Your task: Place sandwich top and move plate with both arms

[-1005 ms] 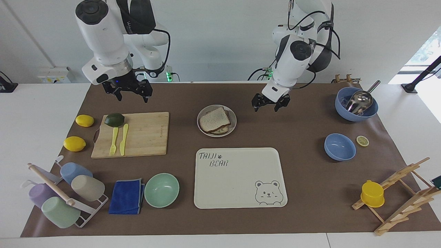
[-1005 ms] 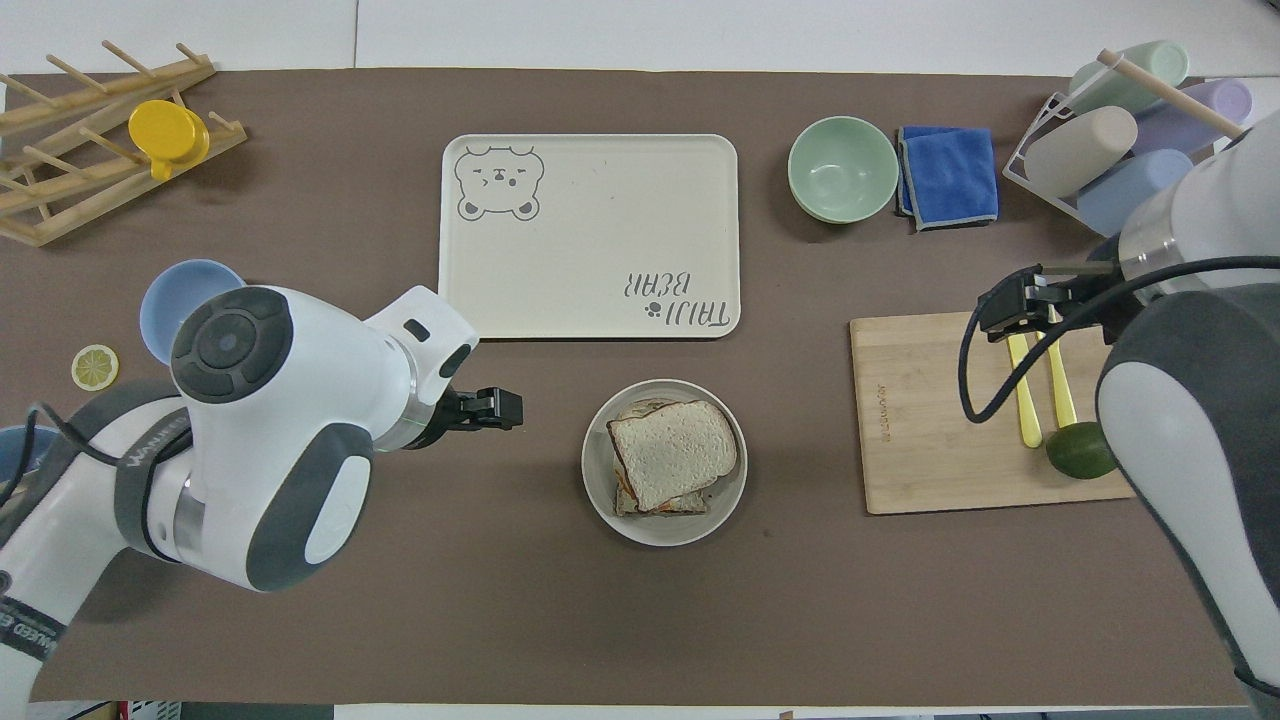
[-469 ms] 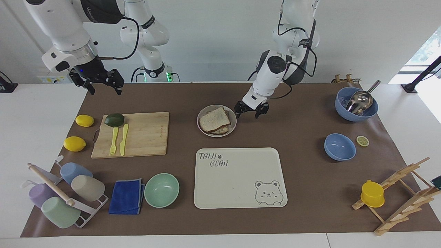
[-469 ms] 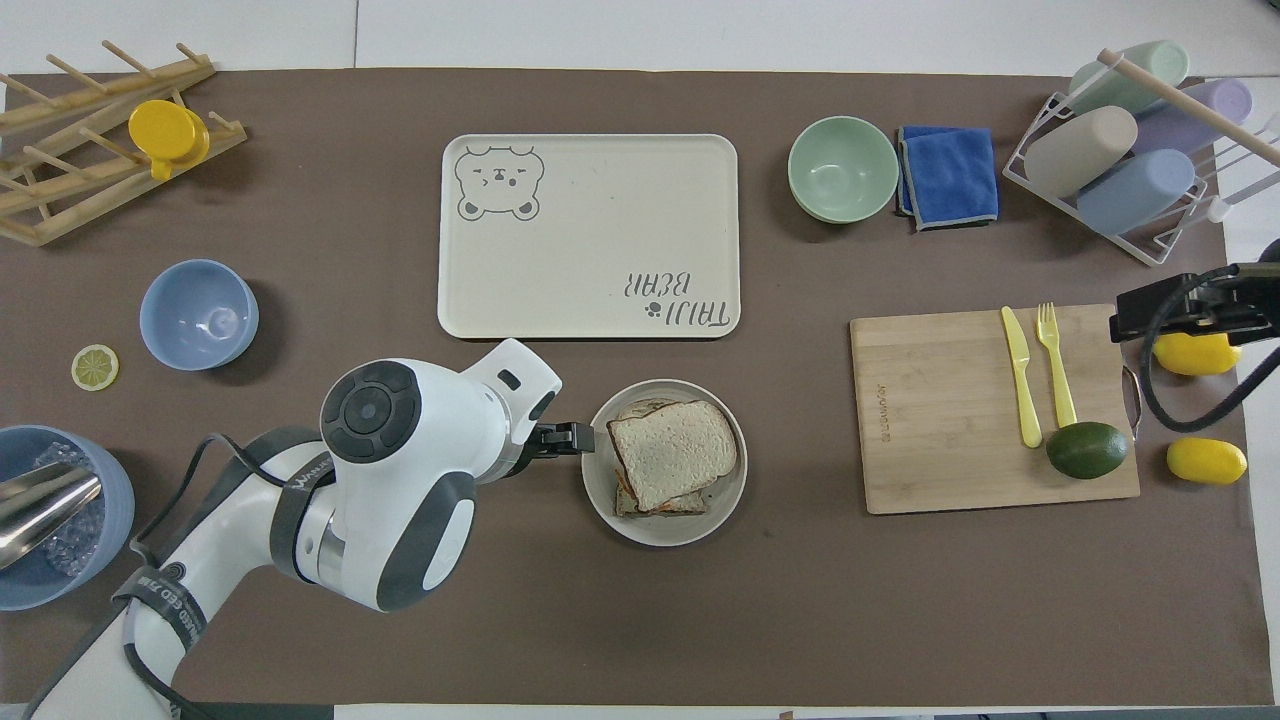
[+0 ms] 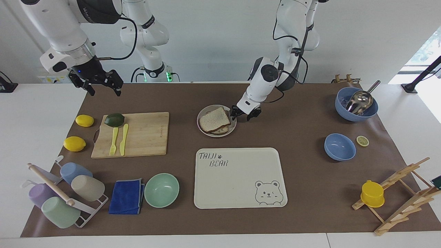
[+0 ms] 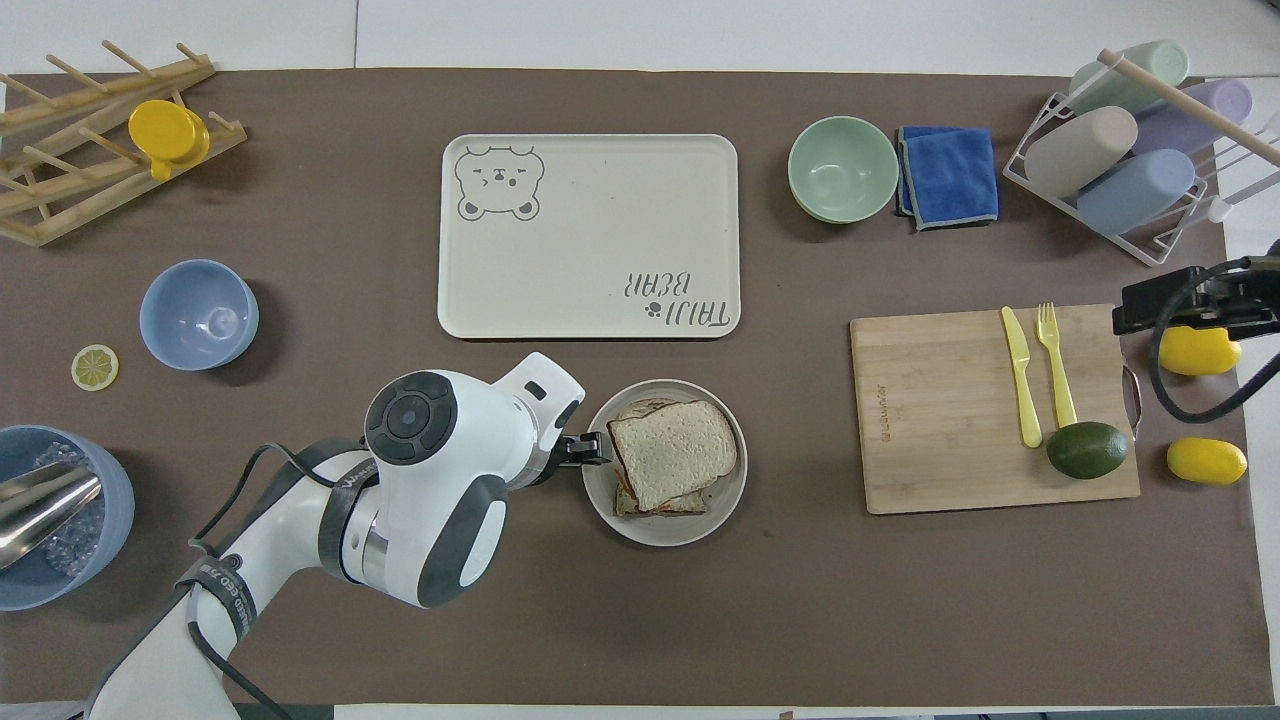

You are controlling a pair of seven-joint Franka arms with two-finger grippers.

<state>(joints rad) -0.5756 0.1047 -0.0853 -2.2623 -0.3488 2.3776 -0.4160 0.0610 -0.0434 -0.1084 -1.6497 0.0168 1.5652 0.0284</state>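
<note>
A: Two views. What is differing from half a second ago?

B: The left gripper (image 5: 245, 116) is arriving at the rim of the plate (image 5: 232, 129) on the left arm's side, having come lower and closer. The right gripper (image 5: 100, 84) is hanging raised over the table's edge at the right arm's end, almost unmoved, fingers spread and empty.

A: Where is the sandwich top (image 5: 214, 119)?

B: It is lying on the stacked sandwich on the plate, which is sitting nearer to the robots than the bear tray (image 5: 241, 193).

A: What is each view adding?

B: The facing view is showing the left fingers parted, grasping nothing; whether they touch the rim cannot be told. In the overhead view the left arm's wrist is hiding most of that gripper (image 6: 588, 449).
</note>
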